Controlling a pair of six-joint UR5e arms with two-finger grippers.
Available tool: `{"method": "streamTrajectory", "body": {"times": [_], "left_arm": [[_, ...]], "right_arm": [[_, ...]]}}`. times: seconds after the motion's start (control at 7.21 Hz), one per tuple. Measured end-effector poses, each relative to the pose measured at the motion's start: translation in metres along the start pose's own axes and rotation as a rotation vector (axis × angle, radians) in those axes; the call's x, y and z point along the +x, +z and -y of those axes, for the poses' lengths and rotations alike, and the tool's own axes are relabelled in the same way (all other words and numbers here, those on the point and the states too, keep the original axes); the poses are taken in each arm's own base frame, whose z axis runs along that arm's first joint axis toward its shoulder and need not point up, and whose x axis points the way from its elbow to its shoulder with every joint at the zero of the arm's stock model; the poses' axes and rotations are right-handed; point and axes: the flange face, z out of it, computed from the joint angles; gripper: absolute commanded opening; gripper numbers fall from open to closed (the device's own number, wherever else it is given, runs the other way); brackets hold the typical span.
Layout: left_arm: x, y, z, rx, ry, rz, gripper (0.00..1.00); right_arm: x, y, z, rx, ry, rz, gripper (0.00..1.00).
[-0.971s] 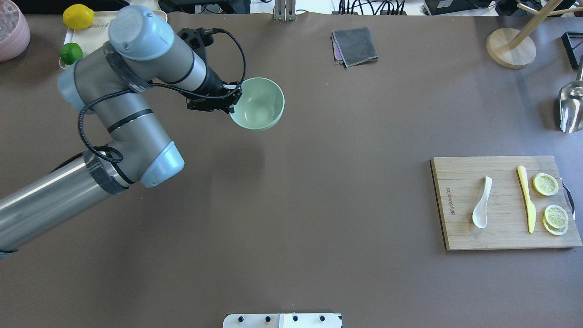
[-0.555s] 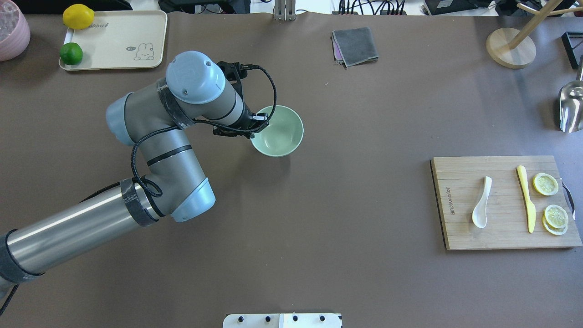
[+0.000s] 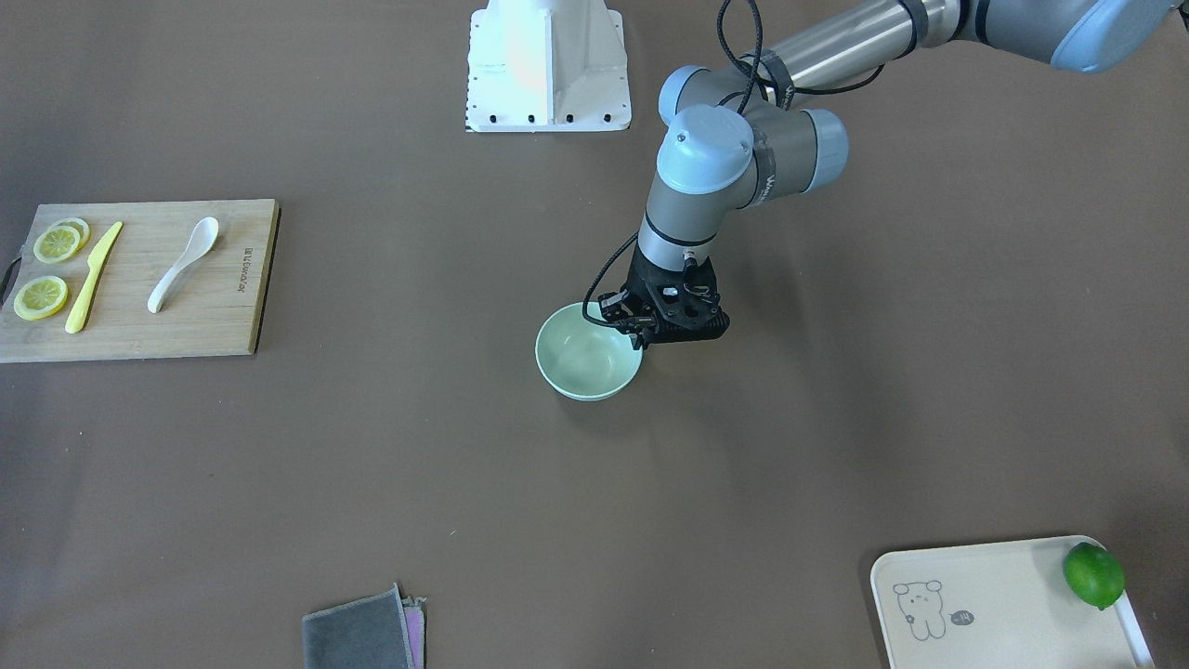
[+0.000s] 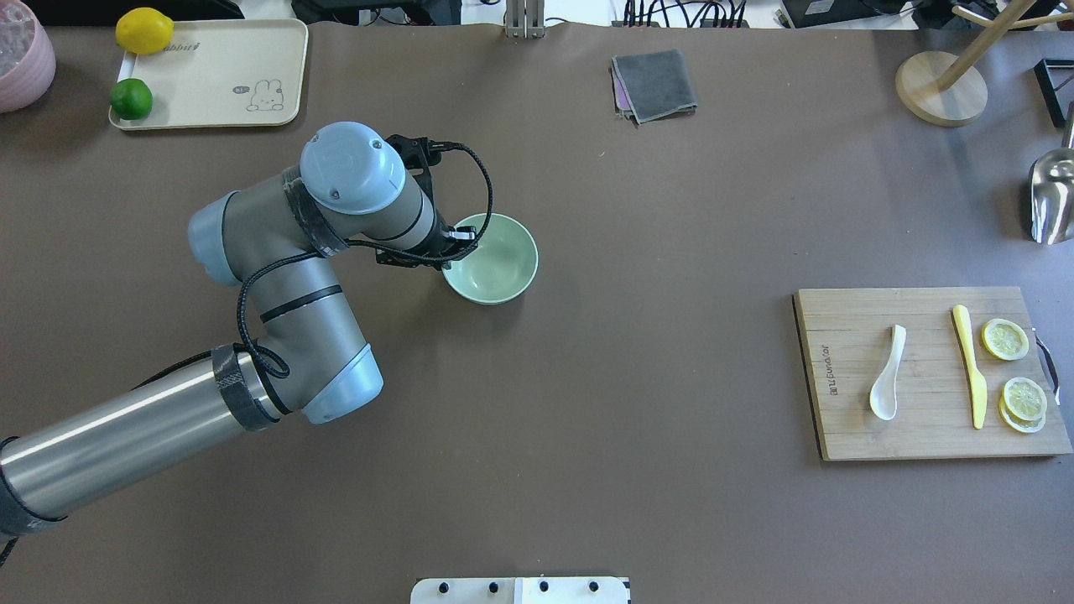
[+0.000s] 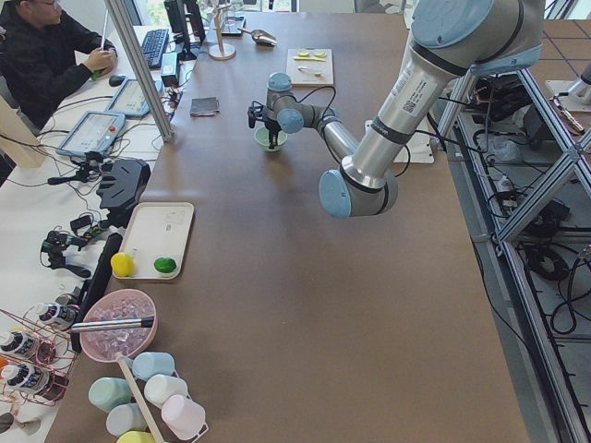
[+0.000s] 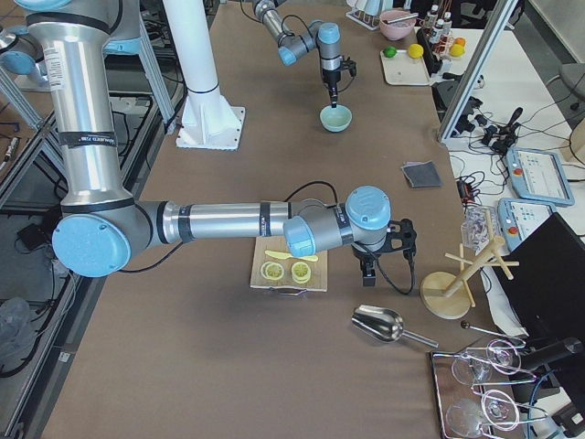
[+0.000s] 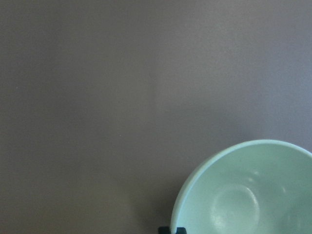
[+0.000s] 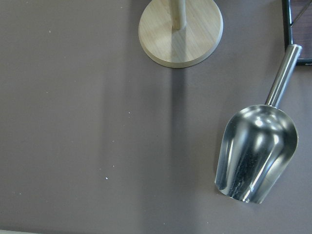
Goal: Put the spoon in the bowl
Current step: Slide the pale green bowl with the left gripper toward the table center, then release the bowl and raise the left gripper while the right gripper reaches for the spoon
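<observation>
The pale mint-green bowl (image 4: 495, 262) is at the table's middle left, upright and empty. My left gripper (image 4: 449, 249) is shut on its near-left rim, one finger inside and one outside; the grip also shows in the front view (image 3: 641, 334) on the bowl (image 3: 585, 358). The left wrist view shows the bowl (image 7: 248, 195) at lower right. I cannot tell whether the bowl rests on the table or hangs just above it. The white spoon (image 4: 886, 377) lies on the wooden cutting board (image 4: 923, 440) at the right, far from the bowl. My right gripper (image 6: 368, 272) hovers beyond the board; I cannot tell whether it is open.
A yellow knife (image 4: 970, 366) and lemon slices (image 4: 1005, 339) lie on the board beside the spoon. A metal scoop (image 8: 256, 156) and a wooden stand base (image 8: 180, 31) are at the far right. A grey cloth (image 4: 654, 84) and a tray (image 4: 210, 75) sit at the back.
My left arm has carried the bowl from the back left toward the table's middle and closer to the robot, and lower. The spoon and the board have not moved.
</observation>
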Motion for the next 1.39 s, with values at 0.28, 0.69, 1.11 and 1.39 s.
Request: {"method": "streamTrajectory", "body": {"times": [0.28,0.69,1.11,1.39], "left_arm": [[0.006,-0.053,0.016,0.021,0.021,-0.082,0.98],[-0.054,-0.128,0.09,0.06,0.098,-0.129,0.98],[-0.108,-0.147,0.126,0.115,0.191,-0.082,0.98],[-0.113,-0.148,0.129,0.122,0.21,-0.074,0.98]], "right_arm": [[-0.021,0.004,0.004,-0.016,0.025,0.037,1.0],[-0.137,0.032,-0.016,-0.033,0.112,0.016,1.0],[-0.198,0.063,-0.086,-0.082,0.253,-0.034,1.0],[-0.182,0.089,-0.131,-0.108,0.315,-0.084,1.0]]}}
